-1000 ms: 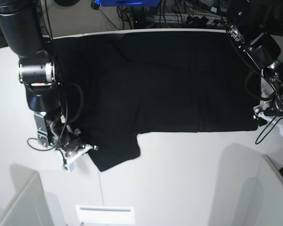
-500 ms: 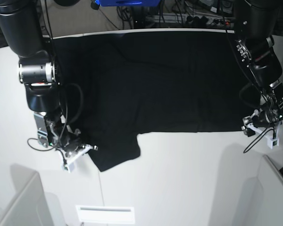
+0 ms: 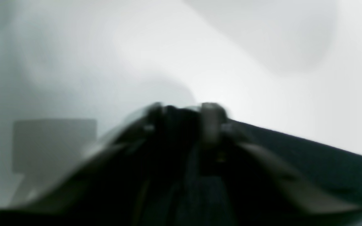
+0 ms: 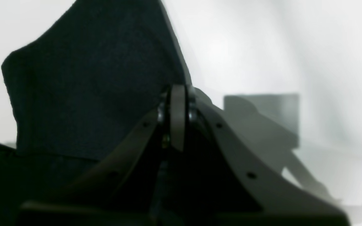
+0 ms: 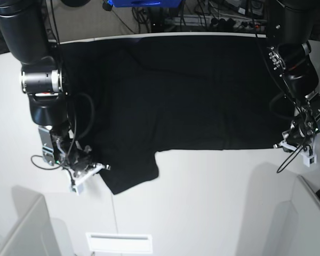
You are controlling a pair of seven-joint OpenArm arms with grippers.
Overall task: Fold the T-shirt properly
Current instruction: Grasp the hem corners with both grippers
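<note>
The black T-shirt (image 5: 181,90) lies spread flat on the white table (image 5: 213,202), plain side up, with one sleeve (image 5: 130,170) sticking out toward the front left. My right gripper (image 5: 98,168) sits at the sleeve's left edge. In the right wrist view its fingers (image 4: 178,116) are pressed together on the sleeve's edge (image 4: 86,88). My left gripper (image 5: 289,143) is at the shirt's front right hem corner. The left wrist view is blurred: the fingertips (image 3: 212,116) stand apart with dark cloth (image 3: 319,163) between and beside them.
White box-like pieces stand at the front left (image 5: 21,229) and front right (image 5: 314,213) corners. A white slotted plate (image 5: 119,242) lies at the front edge. Cables and equipment (image 5: 202,16) run behind the table's back edge.
My left gripper has come down to the shirt's front right hem corner. The right arm and the shirt have not moved.
</note>
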